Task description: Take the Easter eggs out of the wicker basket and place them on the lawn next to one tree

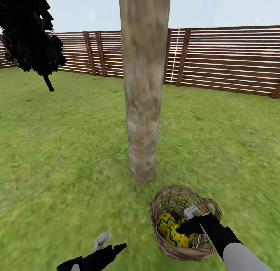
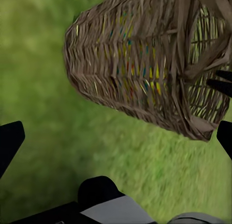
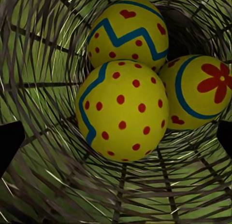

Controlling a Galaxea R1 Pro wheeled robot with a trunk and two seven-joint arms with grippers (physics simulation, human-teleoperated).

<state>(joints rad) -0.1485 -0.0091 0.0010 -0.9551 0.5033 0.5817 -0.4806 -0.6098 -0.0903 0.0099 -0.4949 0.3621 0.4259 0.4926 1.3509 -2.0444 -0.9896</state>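
Right hand (image 1: 193, 220) hangs over the wicker basket (image 1: 182, 253), fingers spread wide, gripping nothing. Three Easter eggs (image 3: 123, 108) lie directly ahead of it inside. Left hand (image 1: 111, 243) open, empty, basket beside it. Tree (image 1: 143, 107) beyond.

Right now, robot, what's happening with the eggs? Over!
Right gripper open, inside the wicker basket. Left gripper open, low over the lawn. Three Easter eggs in the basket, beside the tree. Nothing blocking.

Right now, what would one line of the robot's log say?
eggs: three, all in wicker basket | basket: on lawn beside tree | right gripper: over basket, fingers open | left gripper: over grass
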